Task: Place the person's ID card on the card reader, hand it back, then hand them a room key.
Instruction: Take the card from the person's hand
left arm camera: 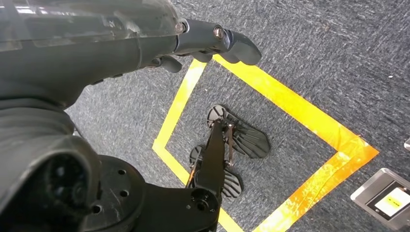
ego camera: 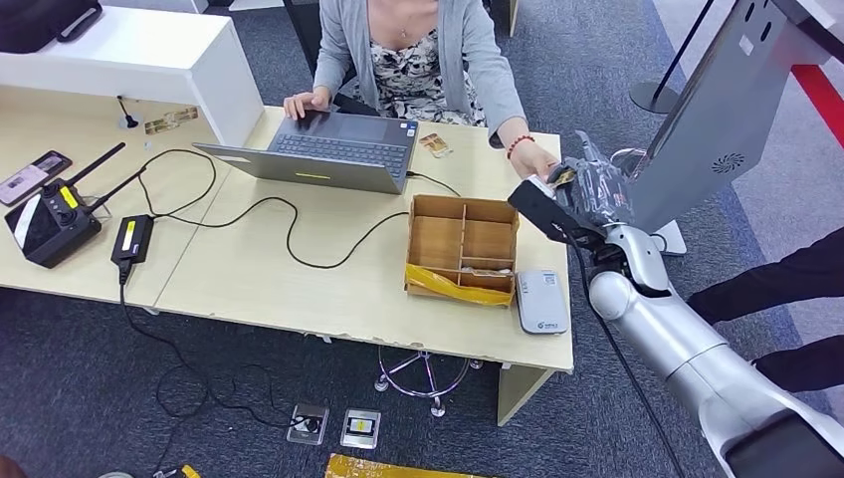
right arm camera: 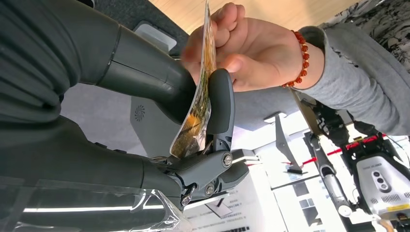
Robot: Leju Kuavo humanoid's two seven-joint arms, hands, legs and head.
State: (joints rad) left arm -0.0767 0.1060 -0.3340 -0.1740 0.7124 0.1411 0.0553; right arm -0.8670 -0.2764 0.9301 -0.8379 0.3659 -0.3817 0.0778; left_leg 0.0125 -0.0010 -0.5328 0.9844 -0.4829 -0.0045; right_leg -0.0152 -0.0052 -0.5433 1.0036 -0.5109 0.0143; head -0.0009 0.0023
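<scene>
Pinched between right hand (right arm camera: 203,121) thumb and finger, card (right arm camera: 199,96) is held edge-up; person's hand (right arm camera: 251,53) grips its far end. Left hand (left arm camera: 212,41) hangs empty.

The card (right arm camera: 200,92) pinched in the grey-and-black right hand (right arm camera: 193,121) carried an orange and yellow print. The person's hand (right arm camera: 246,48) gripping its far end wore a red bead bracelet (right arm camera: 300,60) below a grey sleeve (right arm camera: 367,82).

Wooden desk (ego camera: 269,269): laptop (ego camera: 333,149), divided box (ego camera: 463,249), card reader (ego camera: 541,301), controller (ego camera: 45,224).
</scene>
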